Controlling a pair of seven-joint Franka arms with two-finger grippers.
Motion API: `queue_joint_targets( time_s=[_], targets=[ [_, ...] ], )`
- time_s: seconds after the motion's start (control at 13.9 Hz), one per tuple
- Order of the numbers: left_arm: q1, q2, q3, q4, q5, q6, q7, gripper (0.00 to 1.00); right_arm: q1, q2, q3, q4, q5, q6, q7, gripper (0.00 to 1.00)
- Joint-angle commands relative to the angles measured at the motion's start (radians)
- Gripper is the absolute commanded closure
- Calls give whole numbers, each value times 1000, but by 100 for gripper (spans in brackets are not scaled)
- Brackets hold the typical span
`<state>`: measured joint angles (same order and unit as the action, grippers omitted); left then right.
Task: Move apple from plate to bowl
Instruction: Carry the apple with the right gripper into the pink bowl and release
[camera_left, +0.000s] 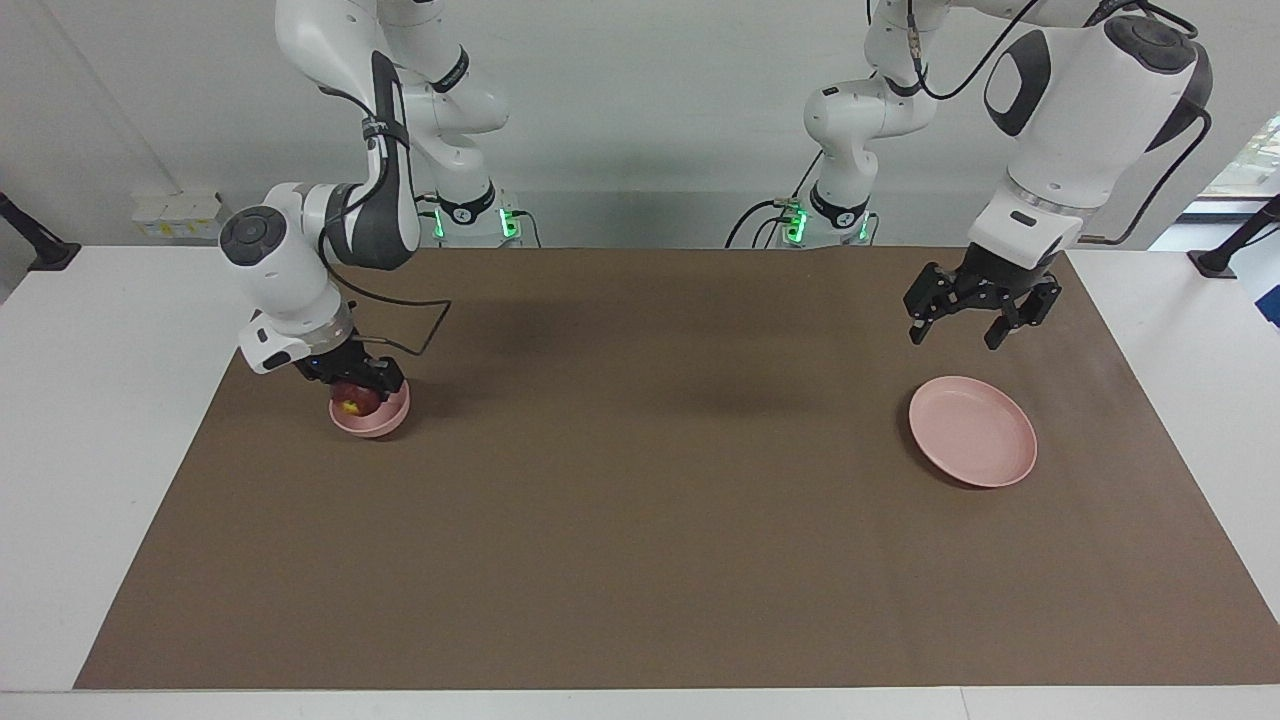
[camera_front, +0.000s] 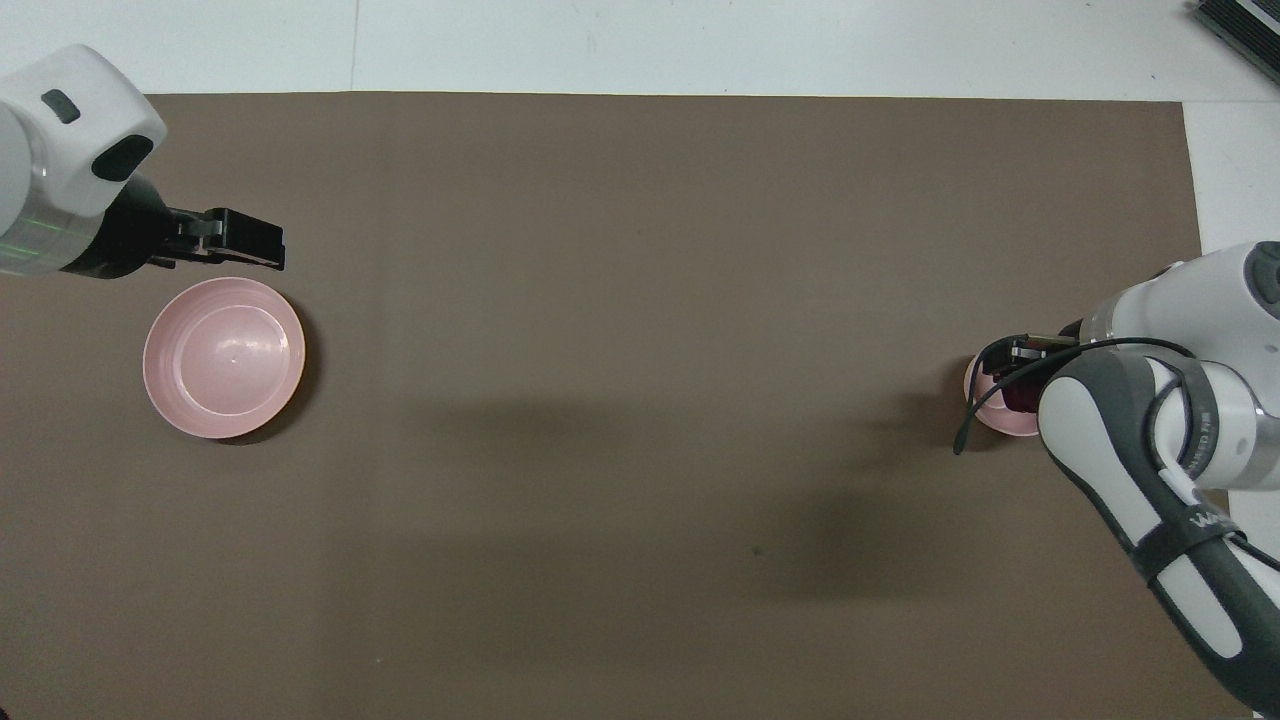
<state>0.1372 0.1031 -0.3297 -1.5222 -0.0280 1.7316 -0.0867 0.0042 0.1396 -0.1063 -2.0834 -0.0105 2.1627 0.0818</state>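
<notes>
Facing view: my right tool (camera_left: 352, 385) grips the apple (camera_left: 354, 399) inside the bowl (camera_left: 372, 420) near the tabletop's right-arm edge; only release remains. My left tool (camera_left: 982, 312) waits unclenched over the emptied plate (camera_left: 985, 440).

Right gripper (camera_left: 358, 385) blocks bowl (camera_left: 385, 425) mouth; plate (camera_left: 972, 431) unobstructed above.

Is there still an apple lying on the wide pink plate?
No, the plate is bare; the apple sits in the bowl under the right gripper.
</notes>
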Motion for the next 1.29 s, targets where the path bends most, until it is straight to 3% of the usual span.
queue_joint_targets(
  time_s=[0.0,0.22,0.43,0.79,1.08,1.22],
  targets=[
    [-69,-26,68,30,45,-78,-2,0,-29,-5,10,-26,-23,42,-34,97],
    [-183,-106,214,25,34,-130,7,0,-33,14,11,-26,-23,55,-28,64],
    [-240,-132,245,19,36,-228,-4,0,-27,14,11,-26,-22,51,-16,46],
    [-209,-131,242,2,33,-236,2,0,-24,15,11,-26,-22,51,-16,0],
    [-214,-134,242,11,39,-245,2,0,-21,-9,22,-3,-22,29,-8,0],
    [-209,-134,241,11,34,-237,1,0,17,-61,22,55,-22,-79,13,0]
  ],
)
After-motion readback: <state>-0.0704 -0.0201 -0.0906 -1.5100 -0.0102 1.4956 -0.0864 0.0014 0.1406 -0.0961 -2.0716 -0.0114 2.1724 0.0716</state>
